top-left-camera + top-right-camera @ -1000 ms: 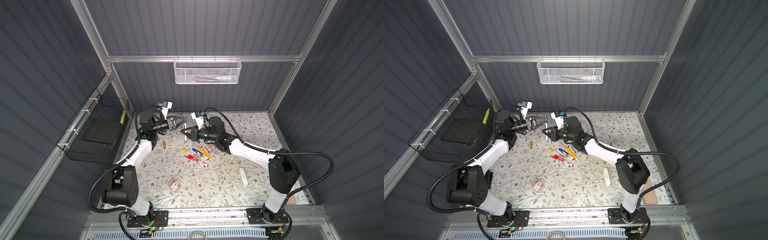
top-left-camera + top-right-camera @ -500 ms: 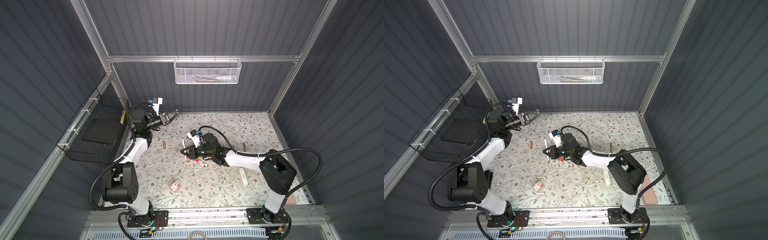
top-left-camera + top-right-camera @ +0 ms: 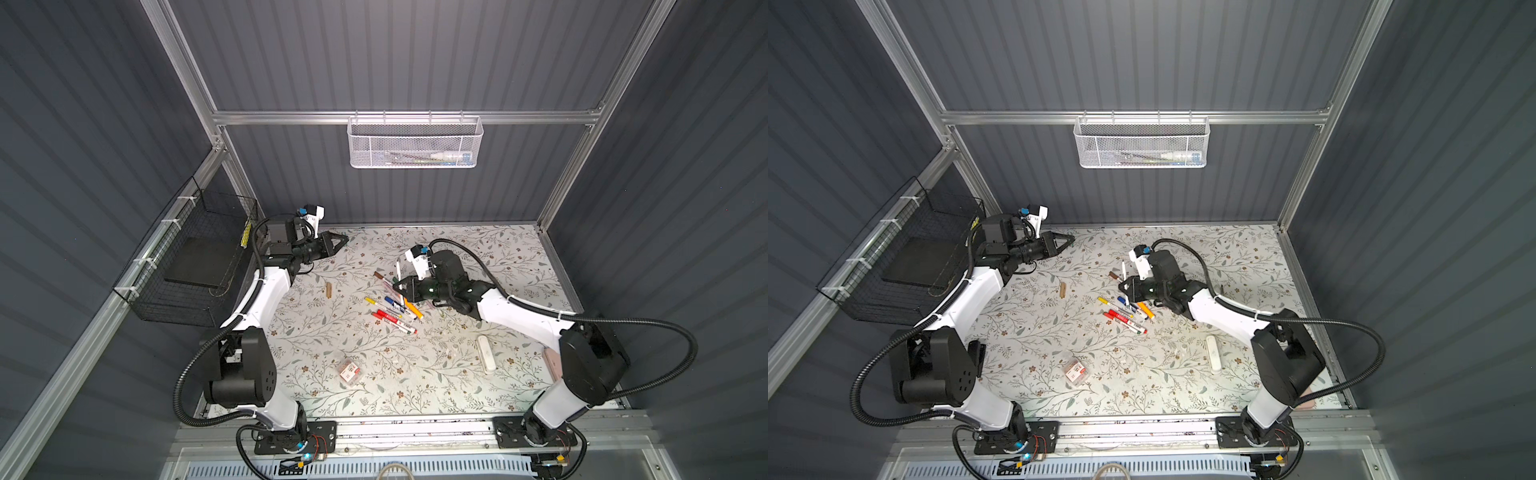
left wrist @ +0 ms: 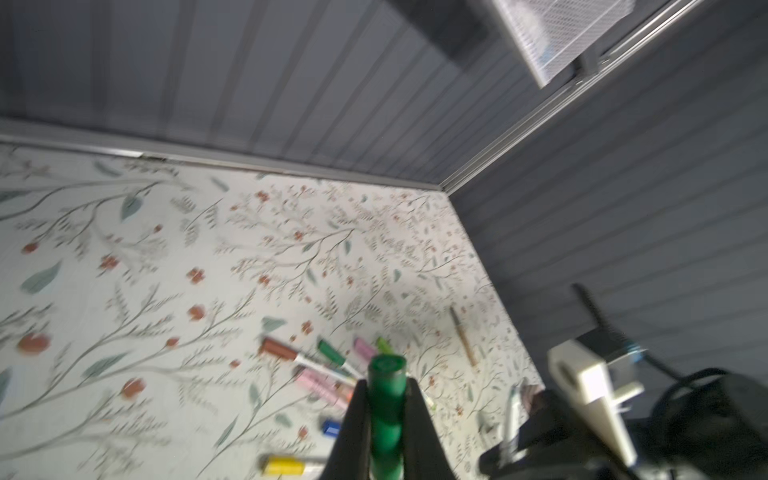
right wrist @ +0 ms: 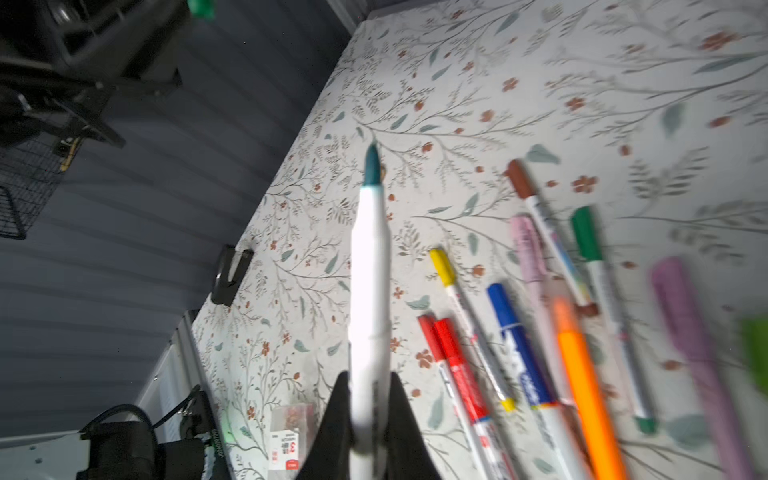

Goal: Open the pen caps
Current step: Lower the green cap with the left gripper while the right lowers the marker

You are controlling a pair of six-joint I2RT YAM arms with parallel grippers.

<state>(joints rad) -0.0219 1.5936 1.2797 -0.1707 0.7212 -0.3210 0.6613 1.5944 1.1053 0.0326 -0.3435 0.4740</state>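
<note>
We've got the green cap (image 4: 387, 368) pinched tight in the left gripper (image 4: 386, 384), nr the back-left corner, well clear of its pen (image 5: 370, 266) so they can't re-seat. The right gripper (image 5: 369, 380) clamps that barrel w/ tip bare beside the capped pens (image 3: 392, 309), prob. to set it down.

A floral-patterned table (image 3: 415, 386) carries a white oblong case (image 3: 485, 352) near its right edge and a small red-and-white packet (image 3: 350, 370) near its front edge.
</note>
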